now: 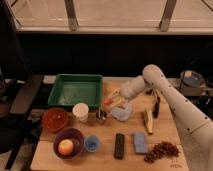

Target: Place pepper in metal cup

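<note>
Nearest my camera, along the front of the pale wooden table (105,156), I see a purple bowl (77,135) holding a round yellow-orange fruit (65,146), a small blue cup (92,143), a black bar-shaped object (119,145), a blue block (140,142) and a dark red grape cluster (161,151). Behind them stand a red-orange bowl (54,119), a tall white cup (80,112), the small shiny metal cup (101,116) and a pale yellow banana. Just above and right of the metal cup hangs my gripper (113,99). Its fingers are closed on what looks like the slim orange-red pepper (108,102), held off the table beside the green plastic tray (76,90).
</note>
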`<state>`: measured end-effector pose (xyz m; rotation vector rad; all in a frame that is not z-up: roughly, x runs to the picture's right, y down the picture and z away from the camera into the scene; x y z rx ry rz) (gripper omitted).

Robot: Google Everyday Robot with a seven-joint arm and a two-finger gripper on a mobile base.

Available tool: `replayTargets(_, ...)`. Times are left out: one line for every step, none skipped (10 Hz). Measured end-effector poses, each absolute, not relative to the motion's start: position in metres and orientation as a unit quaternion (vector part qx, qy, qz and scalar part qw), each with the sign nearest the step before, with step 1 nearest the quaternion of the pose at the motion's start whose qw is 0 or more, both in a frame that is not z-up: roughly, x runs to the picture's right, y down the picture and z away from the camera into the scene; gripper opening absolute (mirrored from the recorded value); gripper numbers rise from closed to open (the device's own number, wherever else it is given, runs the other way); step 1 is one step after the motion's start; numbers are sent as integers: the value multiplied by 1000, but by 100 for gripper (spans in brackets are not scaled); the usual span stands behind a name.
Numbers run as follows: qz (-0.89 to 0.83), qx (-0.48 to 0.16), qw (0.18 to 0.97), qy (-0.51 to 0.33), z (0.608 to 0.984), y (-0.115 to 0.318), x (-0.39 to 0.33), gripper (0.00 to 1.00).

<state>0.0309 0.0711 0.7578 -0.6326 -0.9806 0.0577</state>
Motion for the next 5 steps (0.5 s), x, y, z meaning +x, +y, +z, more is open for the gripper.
replayTargets(20,-295,826,-479,747,68,22,0)
replayTargets(13,-294,816,-498,733,67,12,0)
replayTargets(5,-293,805,-516,721,66,-2,0)
replayTargets(-2,-292,796,-530,714,66,-15,0)
replayTargets(-5,-293,788,-542,709,66,-24,0)
